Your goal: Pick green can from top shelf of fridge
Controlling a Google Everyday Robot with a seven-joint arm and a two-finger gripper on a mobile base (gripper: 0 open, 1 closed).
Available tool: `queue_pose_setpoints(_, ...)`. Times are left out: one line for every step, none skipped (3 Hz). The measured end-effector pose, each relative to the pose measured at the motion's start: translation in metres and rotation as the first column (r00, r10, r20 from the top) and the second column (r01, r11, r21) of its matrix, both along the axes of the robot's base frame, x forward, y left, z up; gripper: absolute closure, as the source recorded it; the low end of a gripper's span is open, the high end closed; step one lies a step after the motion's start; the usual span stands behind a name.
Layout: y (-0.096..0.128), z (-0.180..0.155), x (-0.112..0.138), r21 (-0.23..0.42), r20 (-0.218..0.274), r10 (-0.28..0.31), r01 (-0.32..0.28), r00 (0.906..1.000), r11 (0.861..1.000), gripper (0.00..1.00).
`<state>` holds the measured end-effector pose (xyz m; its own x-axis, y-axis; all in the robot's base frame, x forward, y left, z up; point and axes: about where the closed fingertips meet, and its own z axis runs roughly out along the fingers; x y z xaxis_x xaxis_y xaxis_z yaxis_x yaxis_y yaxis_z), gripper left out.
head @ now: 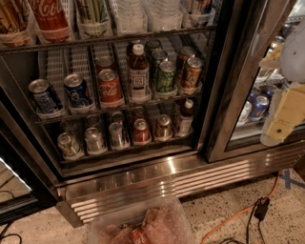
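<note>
The fridge point(167, 178) stands open in front of me, with a dark frame and a ribbed steel base. The top shelf point(143, 35) runs along the upper edge of the view, with translucent cup holders. The green can point(93, 12) stands in one of them, left of centre, next to a red Coca-Cola can point(50, 19). Its top is cut off by the frame. My gripper point(282, 119), pale cream, is at the far right in front of the glass door point(248, 95), well right of and below the green can, touching nothing.
The middle rack holds blue cans point(76, 90), red cans point(109, 86), a bottle point(138, 71) and shorter green cans point(166, 76). The lower rack holds several cans. A clear plastic bin point(143, 224) and an orange cable point(238, 214) lie on the floor.
</note>
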<state>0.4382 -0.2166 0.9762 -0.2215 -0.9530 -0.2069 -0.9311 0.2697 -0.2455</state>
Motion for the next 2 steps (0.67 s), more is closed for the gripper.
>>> queue_pose_setpoints(0.001,0.001,0.001,0.006,0.008,-0.001,0.001,1.0,1.0,0.0)
queue_pose_setpoints(0.014,-0.001,0.011,0.062,0.037,-0.003,0.001,0.9993,0.998,0.0)
